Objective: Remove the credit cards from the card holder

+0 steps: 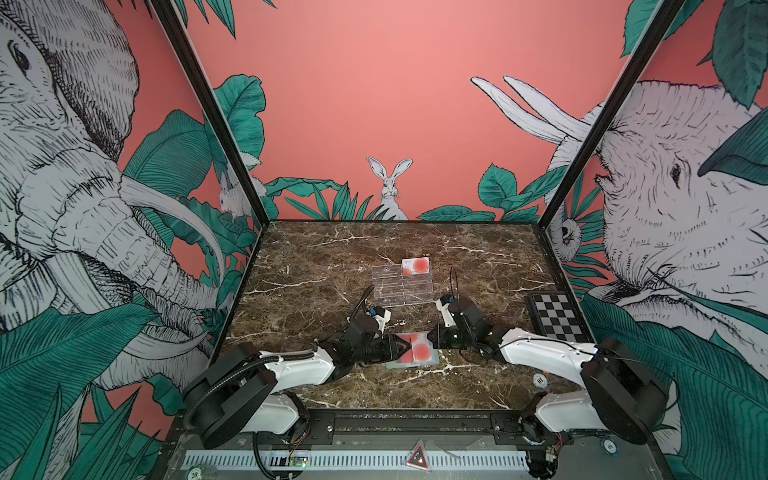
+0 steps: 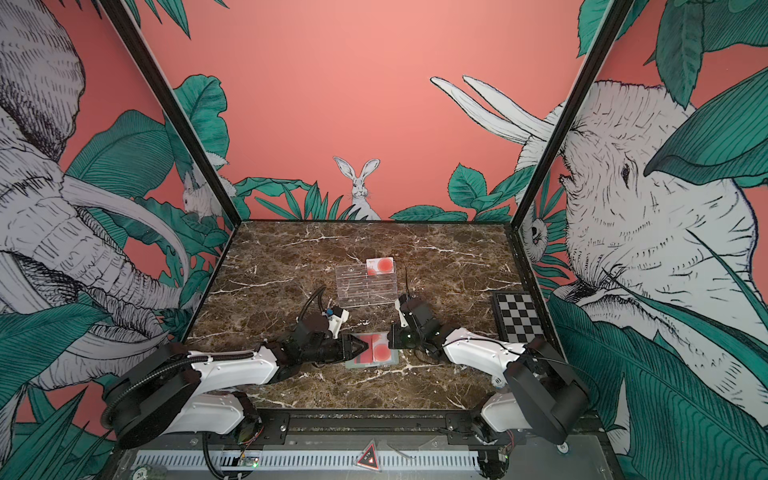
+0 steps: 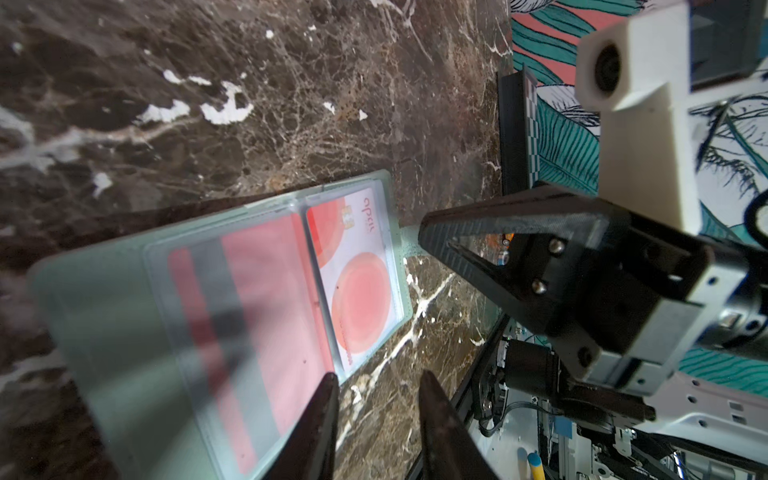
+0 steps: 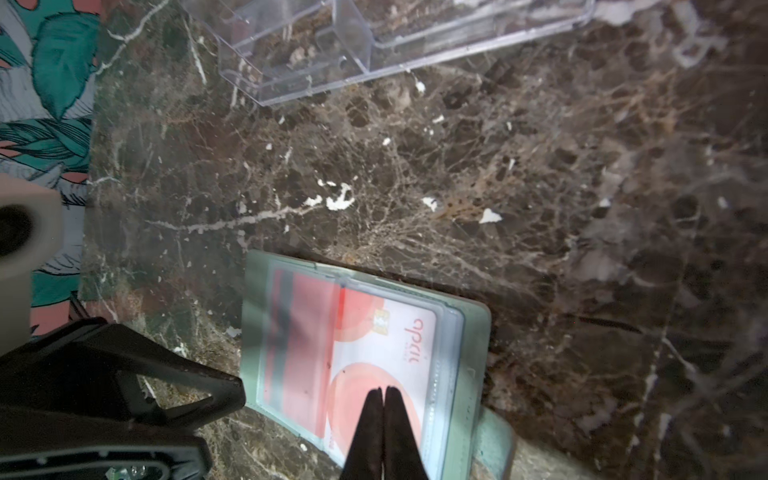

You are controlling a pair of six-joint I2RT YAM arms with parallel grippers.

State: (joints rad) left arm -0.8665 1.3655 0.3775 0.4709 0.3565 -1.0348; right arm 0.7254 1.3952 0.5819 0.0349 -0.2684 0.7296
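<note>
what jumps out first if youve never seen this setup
The open sage-green card holder lies near the table's front, red-and-white credit cards in its clear sleeves, with the left claw and right claw reaching in from either side. Behind it stands a clear acrylic stand holding one more card in its rear tier.

Card holder [image 3: 104, 332] blurred at its near half in left wrist view, one corner cut off in right wrist view
</note>
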